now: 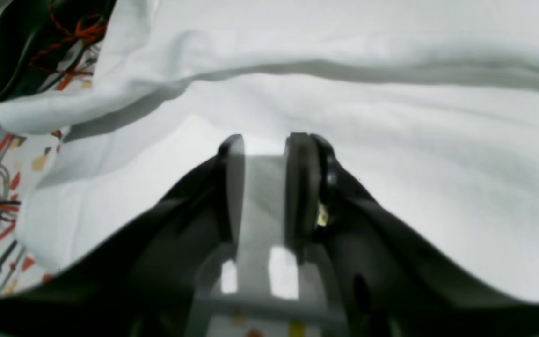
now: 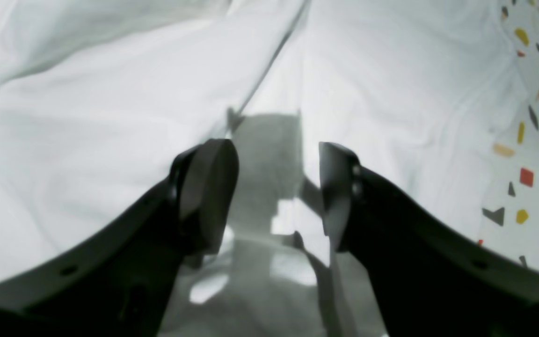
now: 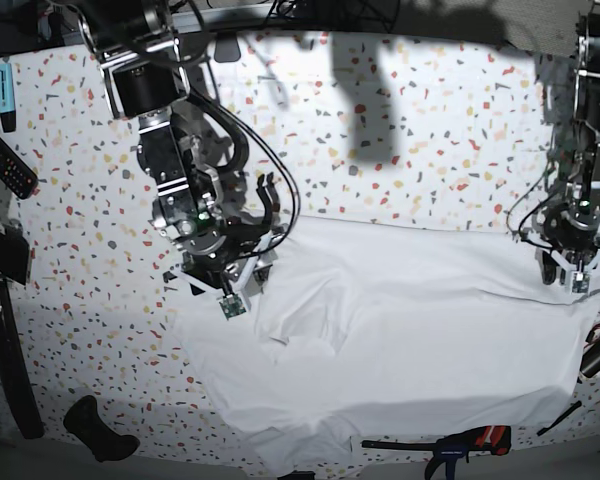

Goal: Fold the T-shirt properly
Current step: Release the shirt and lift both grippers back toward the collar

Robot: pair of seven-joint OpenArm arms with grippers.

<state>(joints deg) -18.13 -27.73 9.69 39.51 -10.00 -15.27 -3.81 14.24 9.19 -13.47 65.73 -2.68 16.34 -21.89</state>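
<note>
**T-shirt spread white and creased on speckled tabletop**

T-shirt (image 3: 400, 330) cloth lies under both grippers, soft, matte, plain, with no print or writing readable. The left gripper (image 1: 269, 187) has dark curved fingers set narrowly apart, nothing between them, hovering over a long rounded fold. The right gripper (image 2: 279, 192) stands wide, released, above a seam line. Around the shirt runs the tabletop (image 3: 430, 150), white with small angular coloured chips.

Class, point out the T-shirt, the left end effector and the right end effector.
T-shirt (image 3: 410, 330): base view, flat middle of the cloth.
Left end effector (image 1: 265, 145): left wrist view, midway between its fingertips.
Right end effector (image 2: 279, 150): right wrist view, midway between its fingertips.
</note>
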